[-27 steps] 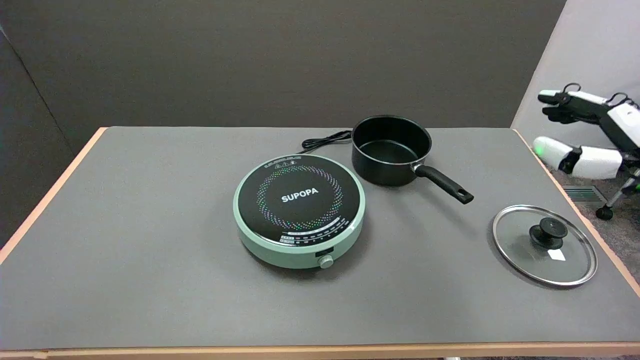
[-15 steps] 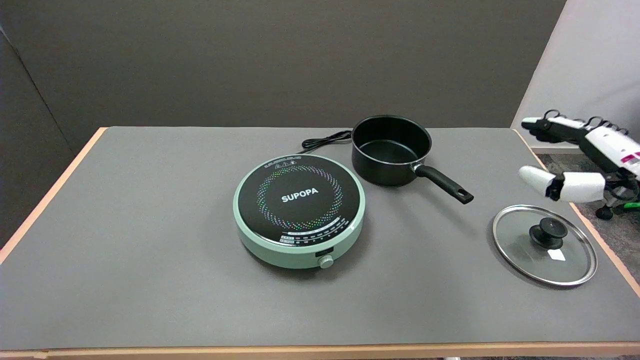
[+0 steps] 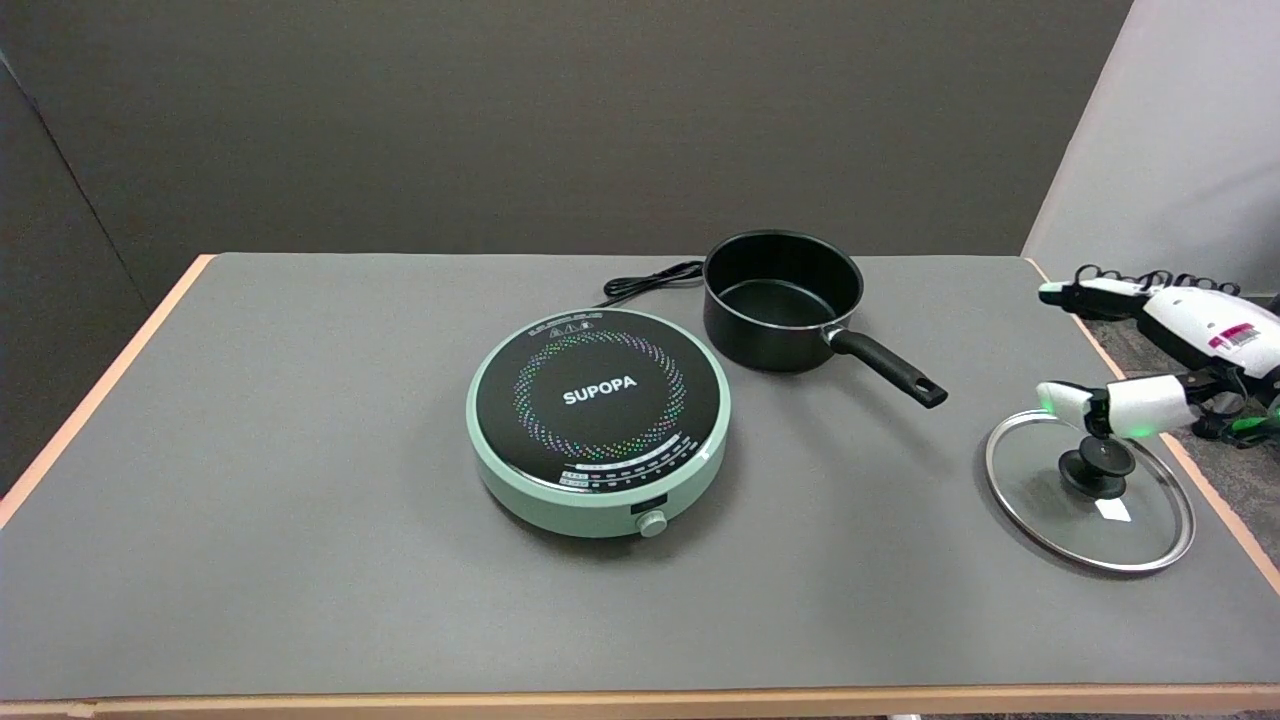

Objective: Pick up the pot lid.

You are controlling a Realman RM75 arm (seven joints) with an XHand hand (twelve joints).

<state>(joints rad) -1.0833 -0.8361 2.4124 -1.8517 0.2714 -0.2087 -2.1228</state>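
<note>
One glass pot lid [image 3: 1090, 492] lies flat near the bench's [image 3: 300, 500] right edge. Above its black knob [image 3: 1097, 465] hovers the right hand [image 3: 1150, 360], fingers spread wide, holding nothing.

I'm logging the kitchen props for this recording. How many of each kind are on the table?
Induction cooker: 1
Black saucepan: 1
Glass pot lid: 1
Total: 3
The right hand hovers open over the lid and holds nothing.
</note>
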